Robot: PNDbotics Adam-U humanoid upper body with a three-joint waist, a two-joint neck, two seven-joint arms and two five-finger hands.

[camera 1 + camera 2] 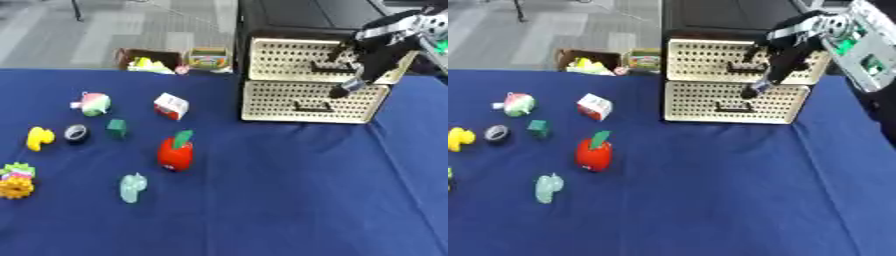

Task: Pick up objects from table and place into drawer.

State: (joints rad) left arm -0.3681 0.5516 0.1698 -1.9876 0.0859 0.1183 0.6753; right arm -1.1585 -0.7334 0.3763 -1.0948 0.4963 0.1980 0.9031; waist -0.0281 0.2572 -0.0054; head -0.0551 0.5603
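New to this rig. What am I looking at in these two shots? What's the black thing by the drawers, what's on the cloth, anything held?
Both shots come from one stereo camera in a humanoid robot's head, looking down at the same moment; they differ only slightly. The black and silver thing is the robot's right hand, reaching in from the upper right to the front of the drawer unit, at the upper drawer's handle. Whether its fingers have closed on the handle cannot be told. The upper drawer looks slightly open, the lower one closed. The left hand is not in view. On the blue cloth lie small toys, untouched: a red apple-like toy, a white and red box, a yellow duck, a green block and others.
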